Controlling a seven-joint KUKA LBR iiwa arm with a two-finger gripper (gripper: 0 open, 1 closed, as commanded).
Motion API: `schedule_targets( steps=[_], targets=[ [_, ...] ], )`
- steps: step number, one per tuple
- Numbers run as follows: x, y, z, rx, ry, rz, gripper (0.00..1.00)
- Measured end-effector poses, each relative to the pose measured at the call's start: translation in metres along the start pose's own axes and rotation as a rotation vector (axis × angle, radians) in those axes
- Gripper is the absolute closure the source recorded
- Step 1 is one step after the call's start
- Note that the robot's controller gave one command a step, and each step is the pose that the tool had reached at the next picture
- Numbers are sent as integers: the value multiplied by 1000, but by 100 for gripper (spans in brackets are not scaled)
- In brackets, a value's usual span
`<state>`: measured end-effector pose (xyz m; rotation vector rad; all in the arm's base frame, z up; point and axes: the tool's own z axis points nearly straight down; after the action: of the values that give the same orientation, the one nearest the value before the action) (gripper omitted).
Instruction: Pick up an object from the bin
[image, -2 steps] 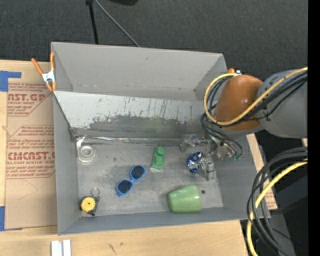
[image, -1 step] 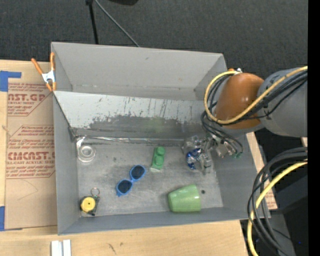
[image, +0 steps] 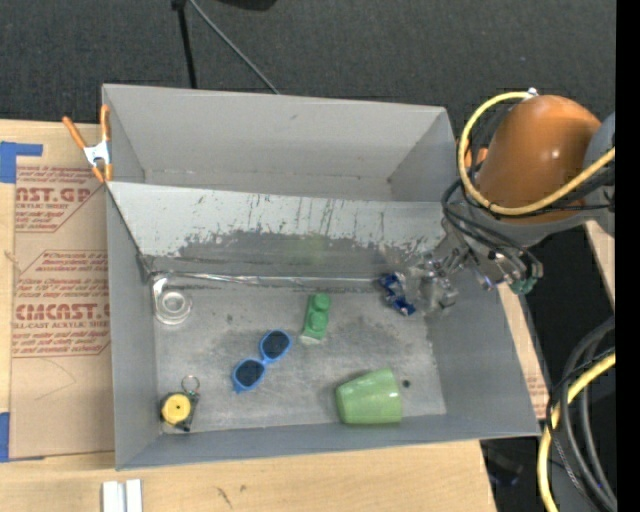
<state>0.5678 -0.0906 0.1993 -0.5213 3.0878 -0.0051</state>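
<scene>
Gripper (image: 432, 288) hangs low near the right back corner of the bin (image: 300, 150), open or closed state indeterminable, with a small blue object (image: 395, 292) lying just beside it toward the view's left and a green block (image: 317, 317) farther left, well apart.

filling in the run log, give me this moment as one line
gripper: low in bin, right side | beside: small blue thing | held: not confirmed | nearest other: small green block
</scene>
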Motion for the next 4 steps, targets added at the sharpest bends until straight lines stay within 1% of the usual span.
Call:
schedule_targets(
  steps=[1, 2, 3, 4],
  targets=[
    [1, 1, 5, -5, 6, 0, 0],
    [60, 34, 99, -13, 17, -97, 0],
    [56, 91, 128, -5, 0, -230, 0],
    [55, 89, 126, -1, -5, -226, 100]
  ],
)
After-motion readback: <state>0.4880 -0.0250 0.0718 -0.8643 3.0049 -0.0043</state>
